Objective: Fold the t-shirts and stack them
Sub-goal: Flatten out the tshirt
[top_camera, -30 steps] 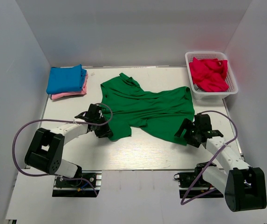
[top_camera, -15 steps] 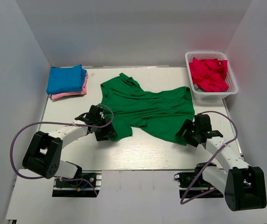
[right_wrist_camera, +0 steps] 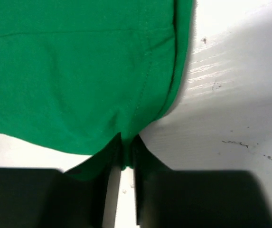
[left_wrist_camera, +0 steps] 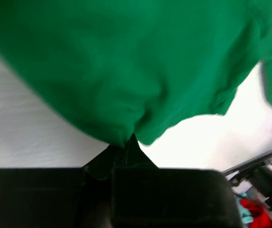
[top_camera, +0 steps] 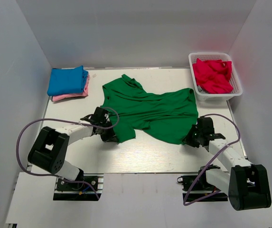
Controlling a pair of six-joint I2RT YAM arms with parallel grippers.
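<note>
A large dark green t-shirt [top_camera: 150,109] lies crumpled across the middle of the table. My left gripper [top_camera: 111,135] is shut on its near left edge; in the left wrist view the green cloth [left_wrist_camera: 126,71] bunches into the closed jaws of that gripper [left_wrist_camera: 126,142]. My right gripper [top_camera: 190,138] is shut on the shirt's near right hem; the right wrist view shows the hem [right_wrist_camera: 126,95] pinched between the jaws of my right gripper [right_wrist_camera: 126,152]. A folded blue t-shirt [top_camera: 68,80] rests on a folded pink one [top_camera: 74,95] at the back left. Red t-shirts [top_camera: 213,75] fill the basket.
The white lattice basket [top_camera: 216,94] stands at the back right corner of the table. White walls close in the table on three sides. The folded stack sits near the table's left edge [top_camera: 44,111]. Purple cables loop beside both arm bases.
Both grippers have stayed at the green shirt's near edges and closed on the cloth. The shirt itself has barely shifted.
</note>
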